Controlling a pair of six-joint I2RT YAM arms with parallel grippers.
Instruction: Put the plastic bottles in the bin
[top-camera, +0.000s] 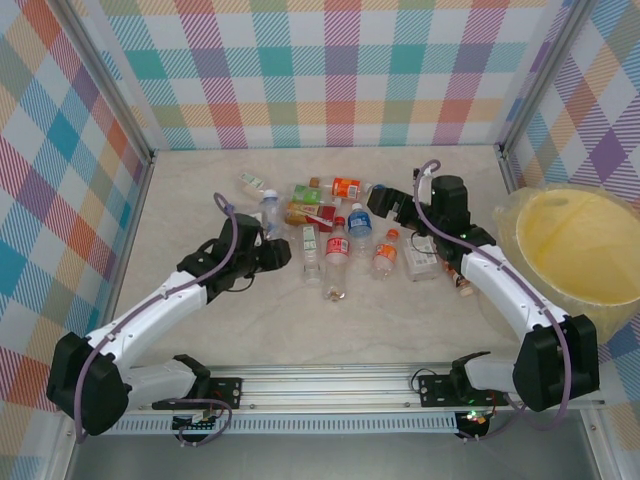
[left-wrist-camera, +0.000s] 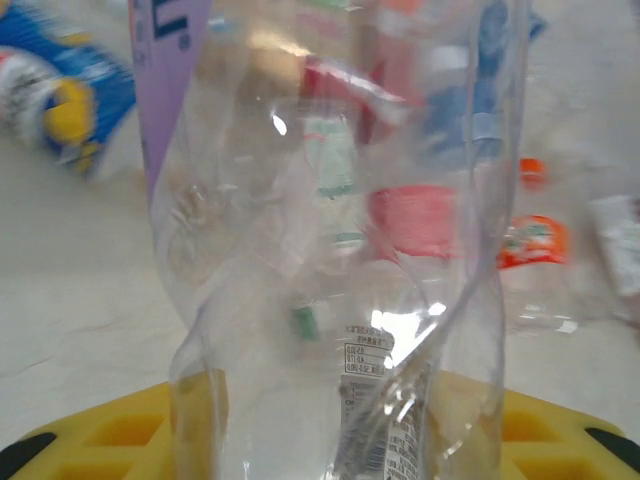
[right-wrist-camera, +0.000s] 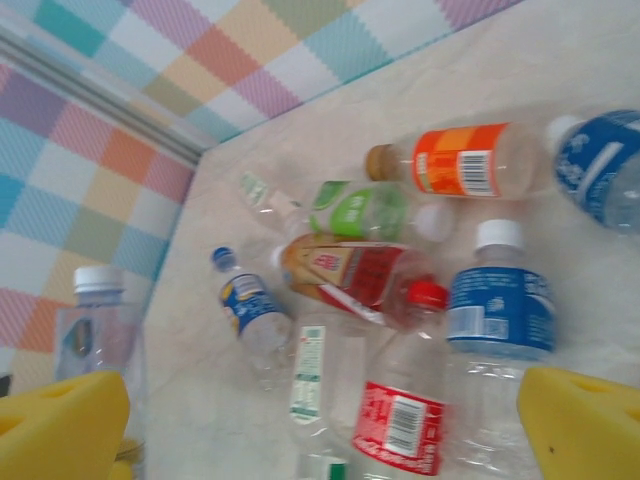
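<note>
The left gripper (top-camera: 281, 255) is pinched on a clear purple-labelled bottle (left-wrist-camera: 330, 280), whose waist buckles between its fingers; the other plastic bottles (top-camera: 345, 235) lie just beyond them. The right gripper (right-wrist-camera: 320, 430) hangs wide and empty above a red-labelled bottle (right-wrist-camera: 395, 420). The grasp looks made; next comes opening the left gripper to let the bottle go

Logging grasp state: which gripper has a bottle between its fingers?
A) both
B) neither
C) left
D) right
C: the left wrist view shows a clear bottle clamped in the left gripper; the right gripper is open, gripping nothing.
</note>
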